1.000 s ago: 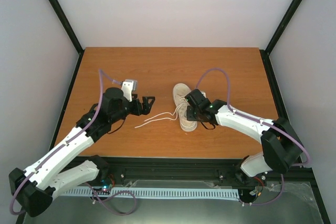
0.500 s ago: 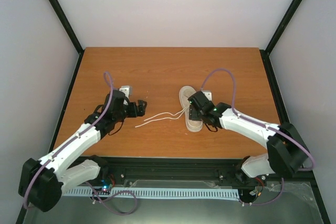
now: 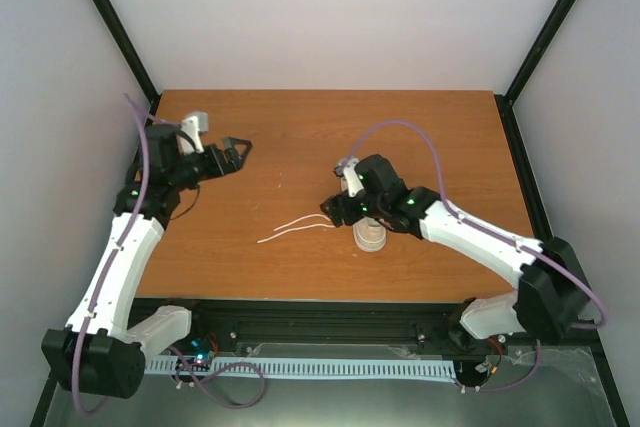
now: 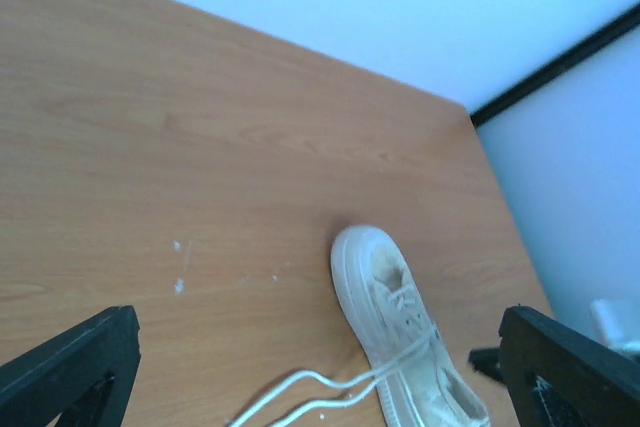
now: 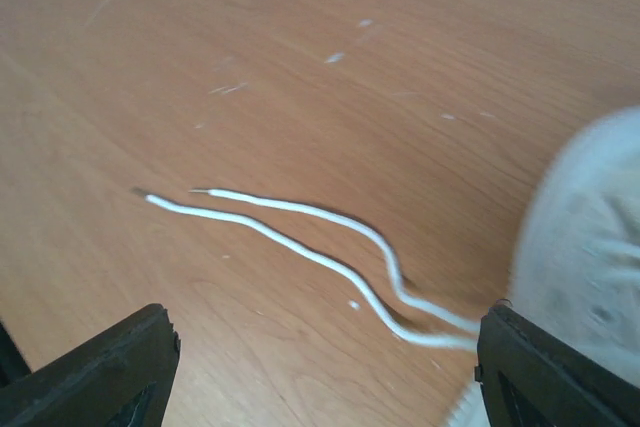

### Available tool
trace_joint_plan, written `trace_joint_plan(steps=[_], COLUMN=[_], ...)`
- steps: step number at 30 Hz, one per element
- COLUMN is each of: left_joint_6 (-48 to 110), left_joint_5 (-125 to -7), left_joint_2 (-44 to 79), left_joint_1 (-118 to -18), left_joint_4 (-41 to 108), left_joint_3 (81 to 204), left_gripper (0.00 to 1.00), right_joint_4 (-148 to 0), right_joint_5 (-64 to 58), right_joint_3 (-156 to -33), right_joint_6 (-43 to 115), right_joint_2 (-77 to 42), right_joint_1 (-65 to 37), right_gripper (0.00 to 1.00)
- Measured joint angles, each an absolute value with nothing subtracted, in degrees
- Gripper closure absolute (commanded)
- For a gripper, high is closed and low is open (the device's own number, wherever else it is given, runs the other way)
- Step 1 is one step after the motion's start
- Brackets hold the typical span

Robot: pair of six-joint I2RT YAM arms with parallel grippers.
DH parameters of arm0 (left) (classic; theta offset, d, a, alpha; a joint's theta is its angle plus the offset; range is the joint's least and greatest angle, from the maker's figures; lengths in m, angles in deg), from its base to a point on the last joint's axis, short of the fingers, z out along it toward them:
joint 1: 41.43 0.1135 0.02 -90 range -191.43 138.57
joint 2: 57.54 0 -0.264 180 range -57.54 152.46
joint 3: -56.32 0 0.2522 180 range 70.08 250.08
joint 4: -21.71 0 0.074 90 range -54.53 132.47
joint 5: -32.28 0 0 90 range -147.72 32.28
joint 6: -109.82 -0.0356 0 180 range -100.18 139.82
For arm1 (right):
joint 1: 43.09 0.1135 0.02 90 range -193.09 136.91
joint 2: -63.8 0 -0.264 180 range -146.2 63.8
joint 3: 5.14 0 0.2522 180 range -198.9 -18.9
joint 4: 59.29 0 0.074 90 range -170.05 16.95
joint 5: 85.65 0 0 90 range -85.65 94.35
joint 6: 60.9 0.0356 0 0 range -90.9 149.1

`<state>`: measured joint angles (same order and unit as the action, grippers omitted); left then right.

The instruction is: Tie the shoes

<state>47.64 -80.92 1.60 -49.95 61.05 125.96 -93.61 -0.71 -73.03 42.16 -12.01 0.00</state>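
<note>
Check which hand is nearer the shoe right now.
Right. The right hand sits just over the shoe, open above its laces. The left hand is well off to the shoe's left, open and empty.

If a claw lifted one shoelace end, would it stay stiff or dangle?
Probably dangle: the laces lie in loose wavy curves on the table, so they look limp. They look thin and light, so lifting one likely would not drag the shoe. Lying flat, an end may be hard to pinch.

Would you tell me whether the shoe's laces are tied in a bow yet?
No, both laces trail loose and unknotted across the table beside the shoe.
</note>
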Motion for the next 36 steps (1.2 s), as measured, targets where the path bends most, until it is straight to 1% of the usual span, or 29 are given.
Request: trace_joint_plan(steps=[2,4,9,12,18,22,26,31,33,36], left_joint_6=[46.46,44.23,38.35,35.64,33.76,33.36,33.23,33.19,33.19,33.19], left_joint_5=[-82.91,-80.77,-70.06,-62.26,-57.60,-56.11,-55.94,-55.76,-55.61,-55.57], left_joint_2=[1.64,1.77,0.92,-2.40,-5.11,-3.63,-3.06,-3.08,-3.10,-3.10], left_joint_1=[-45.86,-43.87,-43.67,-43.67,-43.67,-43.67,-43.67,-43.67,-43.67,-43.67], left_joint_4=[63.57,66.71,71.83,73.07,73.60,74.25,74.76,75.00,75.00,75.00], left_joint_3=[129.09,130.97,130.88,128.52,127.03,127.03,127.01,127.01,127.01,127.01], left_gripper=[0.00,0.00,0.00,0.00,0.00,0.00,0.00,0.00,0.00,0.00], right_joint_4=[-91.82,-90.83,-89.52,-89.19,-89.78,-89.83,-90.11,-90.31,-89.63,-87.58], right_joint_5=[-4.58,-7.03,-9.61,-10.90,-12.21,-13.13,-14.20,-14.81,-14.64,-12.80], right_joint_3=[-74.66,-77.16,-84.61,-87.65,-94.47,-96.63,-97.53,-97.57,-97.11,-95.65], right_joint_6=[39.43,36.61,30.42,27.39,23.67,22.10,20.74,19.82,19.45,19.01], right_joint_2=[-15.80,-20.71,-33.76,-40.23,-49.78,-53.59,-55.64,-55.79,-55.77,-55.36], right_joint_1=[0.62,1.34,2.89,3.13,3.54,4.29,5.12,7.04,8.27,9.86], right_gripper=[0.20,0.20,0.20,0.20,0.21,0.22,0.27,0.31,0.34,0.43])
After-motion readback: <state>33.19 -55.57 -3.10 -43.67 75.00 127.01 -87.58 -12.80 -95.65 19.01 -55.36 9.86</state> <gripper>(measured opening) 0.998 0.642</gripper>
